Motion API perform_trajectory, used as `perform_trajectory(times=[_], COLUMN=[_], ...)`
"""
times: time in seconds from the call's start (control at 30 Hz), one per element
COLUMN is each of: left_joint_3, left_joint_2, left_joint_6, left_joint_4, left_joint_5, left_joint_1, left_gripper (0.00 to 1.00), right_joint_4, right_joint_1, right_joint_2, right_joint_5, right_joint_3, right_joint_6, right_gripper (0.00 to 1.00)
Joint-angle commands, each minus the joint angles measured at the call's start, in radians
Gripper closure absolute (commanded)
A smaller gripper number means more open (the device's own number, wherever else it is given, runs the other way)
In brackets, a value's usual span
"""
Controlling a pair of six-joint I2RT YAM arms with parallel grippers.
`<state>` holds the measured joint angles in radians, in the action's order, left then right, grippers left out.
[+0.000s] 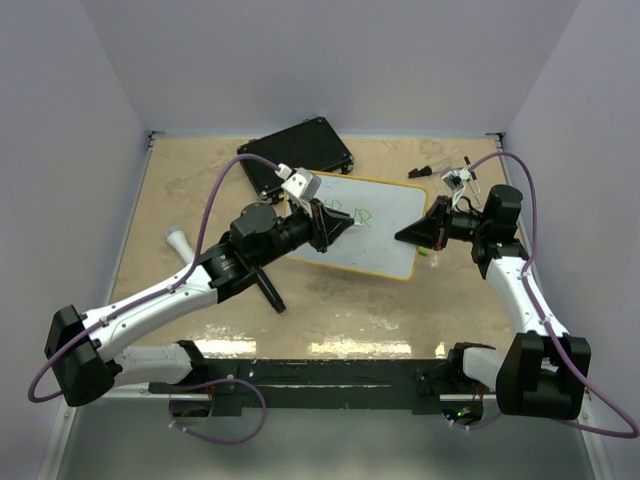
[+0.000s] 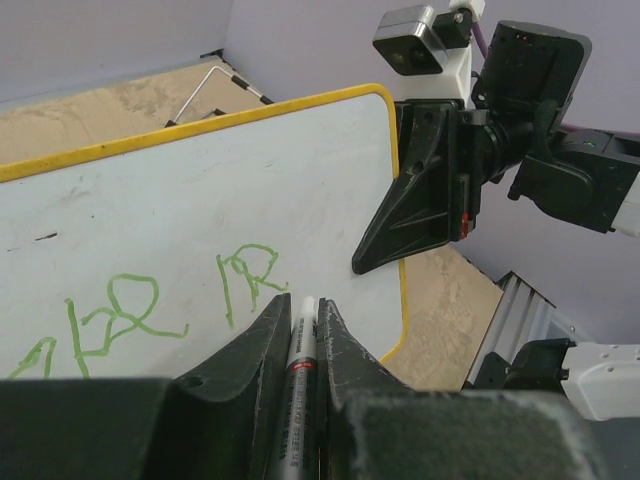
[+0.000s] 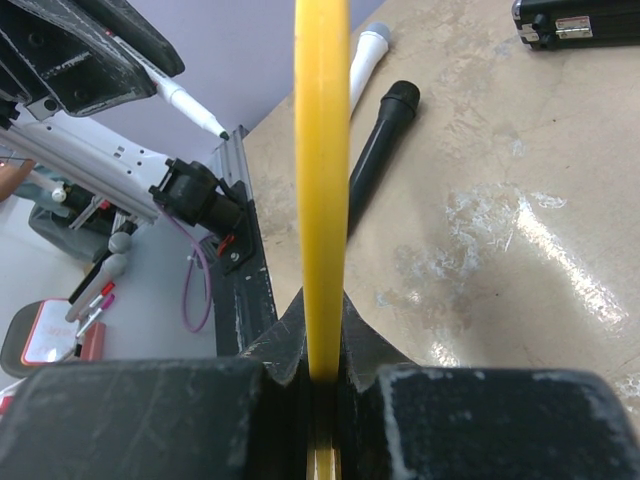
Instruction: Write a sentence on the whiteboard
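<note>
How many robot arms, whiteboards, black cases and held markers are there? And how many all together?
Robot arms: 2, left arm and right arm
Whiteboard: 1
Black case: 1
Held marker: 1
Total: 5

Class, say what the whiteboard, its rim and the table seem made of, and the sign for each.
The whiteboard: smooth white face, probably coated; green ink sits on top. Its rim: yellow, likely plastic, evenly coloured and rounded. The table: beige mottled, stone-look top, polished; it shows bright glare.
</note>
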<state>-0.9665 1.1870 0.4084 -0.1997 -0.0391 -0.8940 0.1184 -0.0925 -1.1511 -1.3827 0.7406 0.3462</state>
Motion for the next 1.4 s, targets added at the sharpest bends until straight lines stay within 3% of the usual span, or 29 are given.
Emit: perform_trajectory(times=[0.0,0.63,0.8,1.37], left_joint_3=[0.014,0.032,0.006,-0.123], left_joint_2=[-0.046,-0.047,-0.029,0.095], left_joint_6=[-0.017,-0.039,-0.066,-0.079], left_joint_4=[-0.056,-0.053,-0.027,-0.021], left_joint_5=[0.001,0.038,0.108,0.146], left_joint_1=[0.003,-0.025,-0.063,-0.069], left_gripper=[1.00,1.00,1.00,1.00], right_joint_4=[0.033,0.036,0.035,0.036], right_joint_1=[0.002,0.002,0.002,0.002], right_joint_2=[0.010,0.008,0.010,0.010], right_joint_5=[-0.062,-0.067,-0.067,-0.067], right_joint_3=[0.056,0.052,0.052,0.054], right_joint_6=[-0.007,-0.010,-0.010,-0.010], right_gripper=[1.00,1.00,1.00,1.00])
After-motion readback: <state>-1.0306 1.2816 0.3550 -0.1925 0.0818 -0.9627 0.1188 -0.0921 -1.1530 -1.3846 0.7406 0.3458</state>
